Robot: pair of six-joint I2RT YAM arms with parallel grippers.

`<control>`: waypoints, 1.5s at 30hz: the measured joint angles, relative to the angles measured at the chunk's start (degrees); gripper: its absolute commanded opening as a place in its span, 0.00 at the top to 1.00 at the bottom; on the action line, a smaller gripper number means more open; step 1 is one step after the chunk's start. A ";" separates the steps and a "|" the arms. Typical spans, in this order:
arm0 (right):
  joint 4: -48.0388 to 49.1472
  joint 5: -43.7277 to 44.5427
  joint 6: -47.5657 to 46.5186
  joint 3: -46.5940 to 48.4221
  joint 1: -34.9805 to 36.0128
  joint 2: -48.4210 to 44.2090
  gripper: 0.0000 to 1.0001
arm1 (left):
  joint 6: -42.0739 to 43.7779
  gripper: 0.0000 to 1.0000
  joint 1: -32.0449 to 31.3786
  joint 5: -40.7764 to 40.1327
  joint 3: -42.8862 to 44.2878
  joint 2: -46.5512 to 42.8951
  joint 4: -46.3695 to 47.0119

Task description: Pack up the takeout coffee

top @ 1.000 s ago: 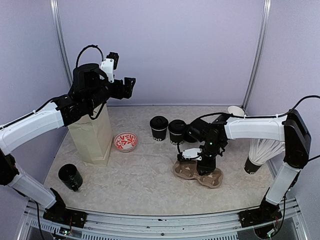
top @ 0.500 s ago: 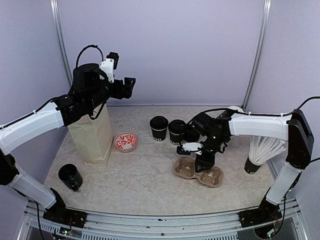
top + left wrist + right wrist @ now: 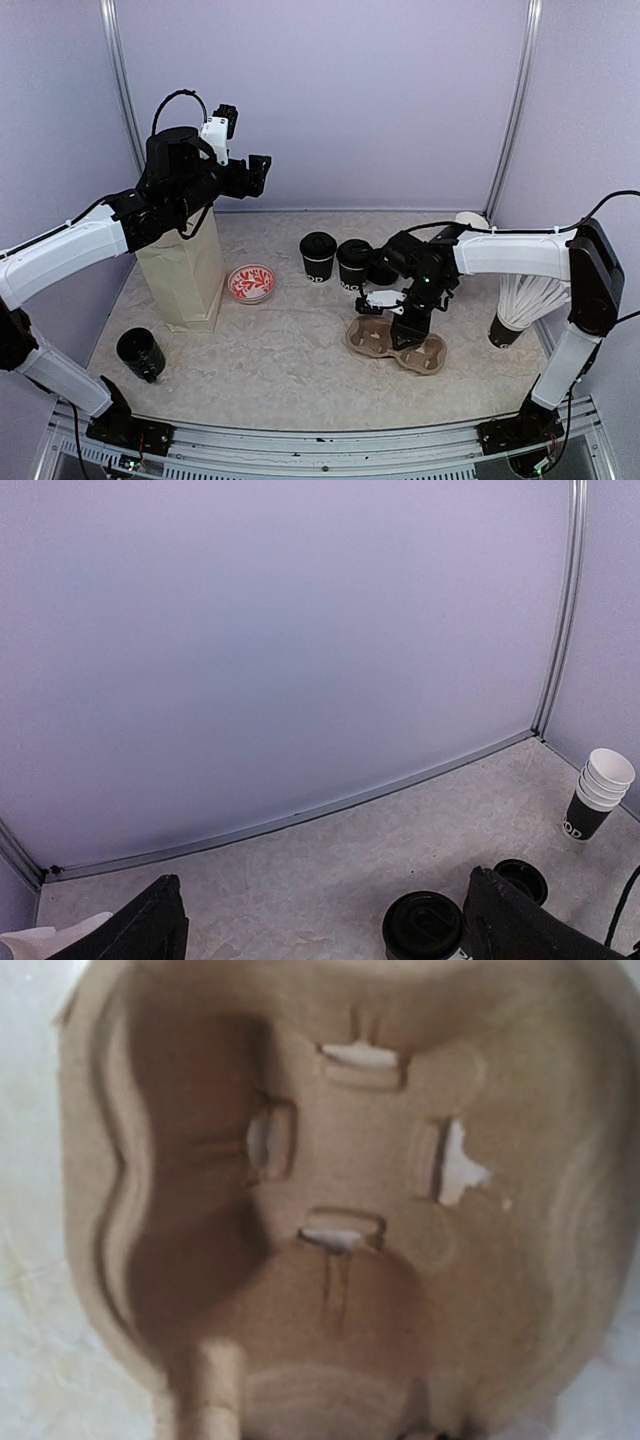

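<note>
Lowest in the top view, at lower left, a lone black cup (image 3: 140,355) stands apart from everything. Right of centre lies the cardboard carrier (image 3: 428,358), and the right gripper (image 3: 402,322) points straight down into its middle. The wrist view is filled by one empty cup well (image 3: 350,1160), so whether those jaws pinch the carrier's ridge or merely hover cannot be told. Just beyond, the takeout coffee (image 3: 353,265) stands lidded on the table, not yet in a well, beside a second lidded cup (image 3: 318,255). The right wrist hangs very near it, so a sideways swing could tip it. A lift by the ridge alone might tilt the carrier. Further left stand a paper bag (image 3: 185,275) and a red-patterned dish (image 3: 250,283). Above them the left gripper (image 3: 255,175) gapes wide, holding nothing. A nested cup stack (image 3: 470,220) stands at the back.
</note>
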 measured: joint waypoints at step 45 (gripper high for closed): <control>0.46 -10.05 -7.93 -0.81 -5.73 -6.10 0.71 | -14.49 0.12 12.52 -7.74 13.53 -14.05 -40.30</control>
